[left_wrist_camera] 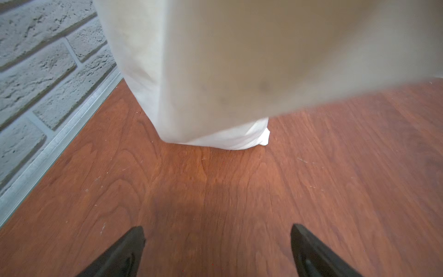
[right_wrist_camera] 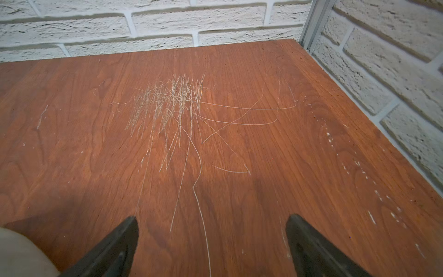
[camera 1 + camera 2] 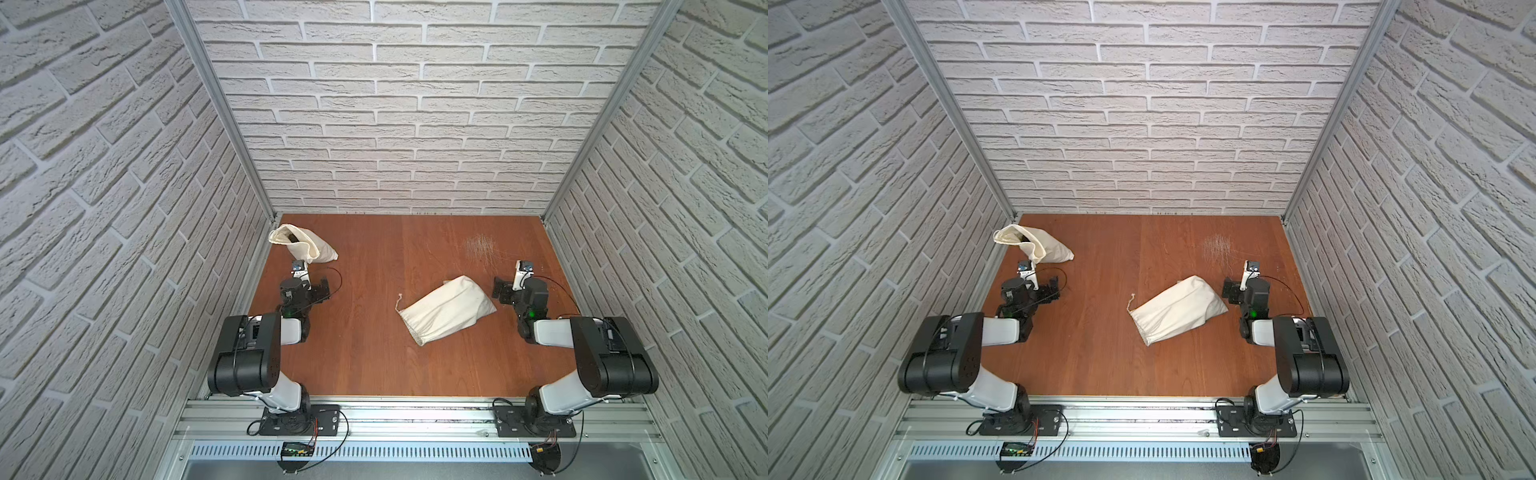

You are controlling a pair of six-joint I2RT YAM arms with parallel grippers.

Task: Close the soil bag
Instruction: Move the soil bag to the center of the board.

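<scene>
- Lowest in both top views, a metal rail runs between the two arm bases.
- The left end effector (image 3: 322, 291) sits at the middle left of the frame, released and empty. Its wrist view shows the jaws spread wide over bare wood.
- The right end effector (image 3: 500, 291) sits at the middle right, also released and empty, just beside a second bag (image 3: 446, 309).
- That second bag lies flat at the centre, with its drawstring (image 3: 400, 298) trailing from its left end. No soil shows in it, so it is best left alone.
- The soil bag (image 3: 307, 249) slumps at the upper left of the bench, close to the left wall. Its mouth gapes and dark soil shows inside.
- The step in hand looks like the first reach, and the left arm is much the nearer.
- The approach should come from above the mouth, not from the side, because a push on the slumped cloth could tip soil out.
- No cord is visible on the soil bag, so it must be found at the rim before any clenching.
- The right arm probably has to cross the bench to steady the body while the mouth is cinched.
</scene>
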